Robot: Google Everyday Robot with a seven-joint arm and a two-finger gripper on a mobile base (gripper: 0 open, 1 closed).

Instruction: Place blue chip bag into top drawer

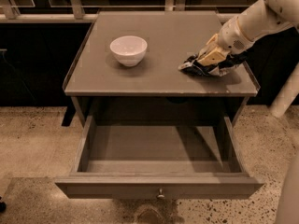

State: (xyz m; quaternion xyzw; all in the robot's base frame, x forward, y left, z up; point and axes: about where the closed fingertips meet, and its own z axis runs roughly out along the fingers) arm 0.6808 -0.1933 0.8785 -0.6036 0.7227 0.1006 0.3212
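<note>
The blue chip bag (195,68), crumpled dark foil with white patches, lies at the right side of the cabinet top (163,31). My gripper (209,59) comes in from the upper right, and its tan fingers (211,56) are closed on the bag's upper right part, hiding that part. The bag sits at or just above the surface. The top drawer (117,186) is pulled fully open below the cabinet top. Its inside is bare, and a small round knob (160,194) sits at the centre of its front panel.
A white bowl (128,49) stands on the cabinet top to the left of the bag. The top has a low raised rim (77,62). A dark window wall with a rail (42,17) runs behind. Speckled floor (32,143) surrounds the cabinet.
</note>
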